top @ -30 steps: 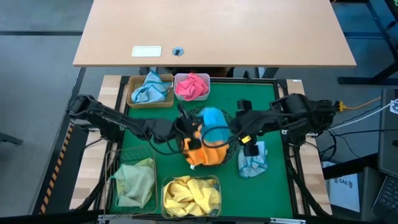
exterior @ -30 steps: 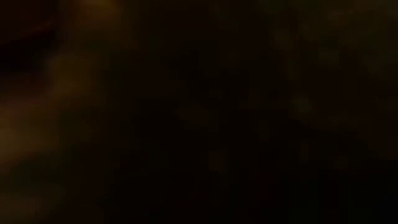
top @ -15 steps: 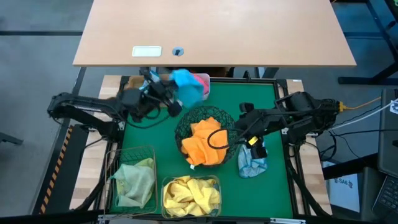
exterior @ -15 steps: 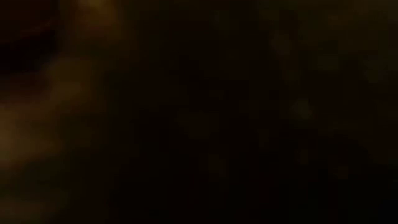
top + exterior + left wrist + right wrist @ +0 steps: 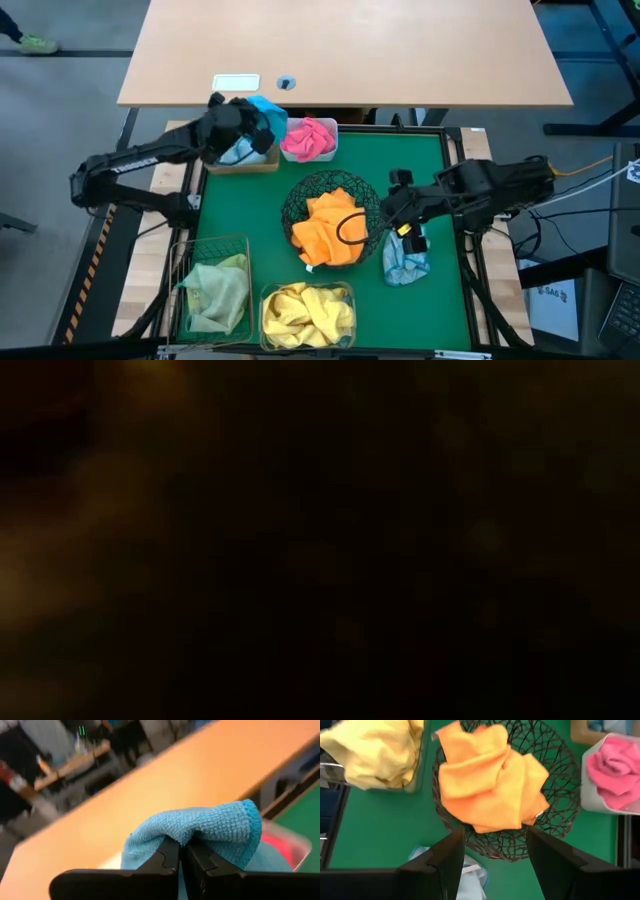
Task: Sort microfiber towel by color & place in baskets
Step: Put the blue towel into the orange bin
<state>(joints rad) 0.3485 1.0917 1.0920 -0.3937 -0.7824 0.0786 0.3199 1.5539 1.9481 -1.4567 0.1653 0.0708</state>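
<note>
Swinging left off the black bowl (image 5: 330, 215), the left gripper (image 5: 247, 122) now hangs over the tan tray (image 5: 240, 160) at the far left, fingers pinching a blue towel (image 5: 200, 832). Right beside it sits the white tub (image 5: 325, 152) with its pink towel (image 5: 308, 137). Orange towel (image 5: 485, 782) fills the bowl. Right gripper (image 5: 398, 205) waits spread beside the bowl, above a pale blue towel (image 5: 405, 262). Green basket (image 5: 212, 245) and clear box (image 5: 305, 312) sit near.
</note>
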